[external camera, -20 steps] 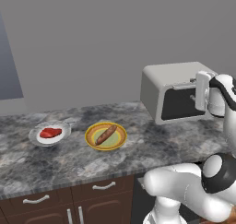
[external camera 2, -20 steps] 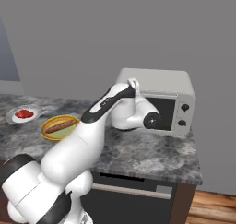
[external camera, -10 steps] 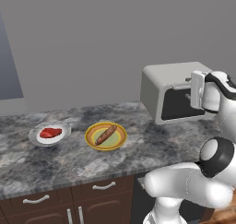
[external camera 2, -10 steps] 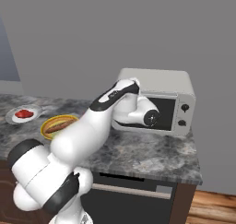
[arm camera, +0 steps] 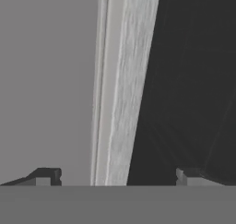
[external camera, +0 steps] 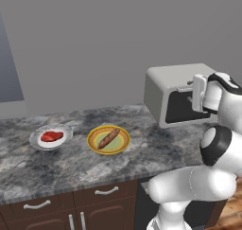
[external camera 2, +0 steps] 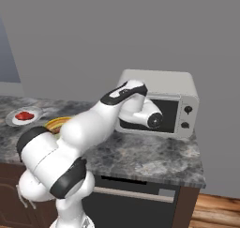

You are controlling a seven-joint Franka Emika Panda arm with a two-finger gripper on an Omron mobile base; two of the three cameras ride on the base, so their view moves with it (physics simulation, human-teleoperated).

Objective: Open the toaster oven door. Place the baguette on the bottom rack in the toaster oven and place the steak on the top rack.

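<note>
My gripper (arm camera: 115,177) jaws stand wide apart, straddling the bar handle (arm camera: 120,89) of the shut toaster oven door (external camera: 182,106) at the counter's right end; closing off-centre could let the handle slip and drag the toaster oven (external camera 2: 157,102)

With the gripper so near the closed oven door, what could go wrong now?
1. The open gripper straddles the bar handle of the toaster oven door; the handle may lie off-centre between the fingers, so closing may catch it badly and slip.
2. The toaster oven stands free on the counter; a pull might drag it forward.
3. The baguette and steak wait far off on their plates.
</note>
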